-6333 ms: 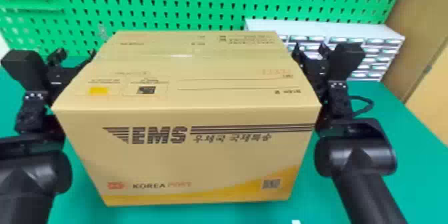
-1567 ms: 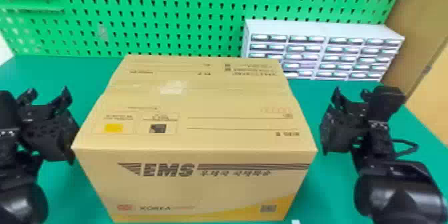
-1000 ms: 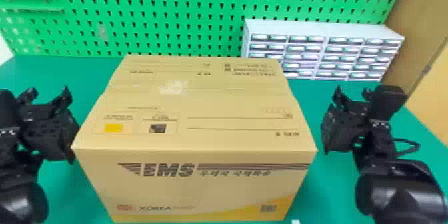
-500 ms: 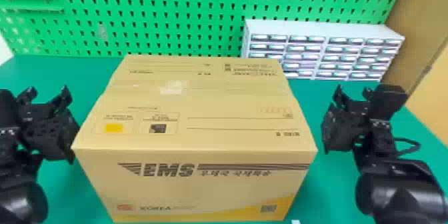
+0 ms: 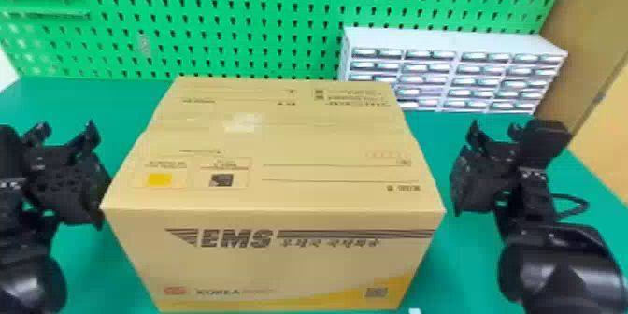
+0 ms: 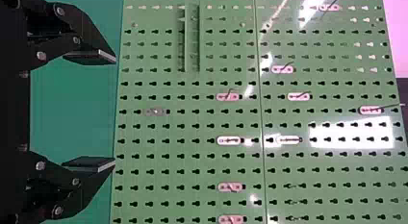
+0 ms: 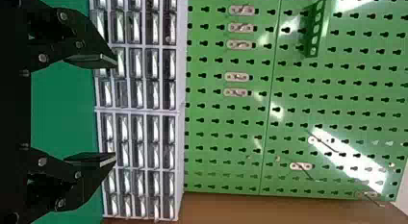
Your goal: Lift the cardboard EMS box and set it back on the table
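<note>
Bearing 1 yellow square (image 5: 160, 180), the tan EMS box (image 5: 289, 266) sits closed.

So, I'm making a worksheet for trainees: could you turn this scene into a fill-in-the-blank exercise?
The pegboard behind the cardboard EMS box is coloured ____.
The drawer unit stands toward the robot's ____ side.
The left gripper and the right gripper both have their fingers ____.
Missing words: green; right; open.
</note>
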You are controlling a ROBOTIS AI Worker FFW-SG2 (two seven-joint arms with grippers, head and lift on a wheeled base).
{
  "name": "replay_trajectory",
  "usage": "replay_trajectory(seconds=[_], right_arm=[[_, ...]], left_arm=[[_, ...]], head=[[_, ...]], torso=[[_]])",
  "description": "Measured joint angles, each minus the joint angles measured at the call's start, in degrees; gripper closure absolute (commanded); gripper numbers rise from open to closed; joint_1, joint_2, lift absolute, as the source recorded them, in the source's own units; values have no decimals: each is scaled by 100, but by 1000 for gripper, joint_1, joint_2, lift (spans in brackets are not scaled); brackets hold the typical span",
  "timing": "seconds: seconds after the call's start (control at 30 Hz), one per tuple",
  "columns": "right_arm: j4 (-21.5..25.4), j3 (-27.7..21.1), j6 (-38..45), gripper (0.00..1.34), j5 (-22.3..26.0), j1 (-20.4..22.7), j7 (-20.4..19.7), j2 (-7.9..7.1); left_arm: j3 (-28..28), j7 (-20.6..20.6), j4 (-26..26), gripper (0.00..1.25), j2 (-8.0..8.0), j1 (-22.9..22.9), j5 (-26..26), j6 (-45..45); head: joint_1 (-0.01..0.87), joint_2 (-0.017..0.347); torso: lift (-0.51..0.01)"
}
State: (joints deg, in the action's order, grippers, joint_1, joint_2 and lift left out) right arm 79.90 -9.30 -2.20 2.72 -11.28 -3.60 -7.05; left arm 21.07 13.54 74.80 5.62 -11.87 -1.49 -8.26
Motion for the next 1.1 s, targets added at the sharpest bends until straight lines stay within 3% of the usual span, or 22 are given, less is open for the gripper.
replay_trajectory(seconds=[1.1], right_arm=[[122,-89,185,538,-49,21,0,62]], left_arm=[[2,0,0,496,0,11,0,-1]], head=[[678,-15]], torso=[[-92]])
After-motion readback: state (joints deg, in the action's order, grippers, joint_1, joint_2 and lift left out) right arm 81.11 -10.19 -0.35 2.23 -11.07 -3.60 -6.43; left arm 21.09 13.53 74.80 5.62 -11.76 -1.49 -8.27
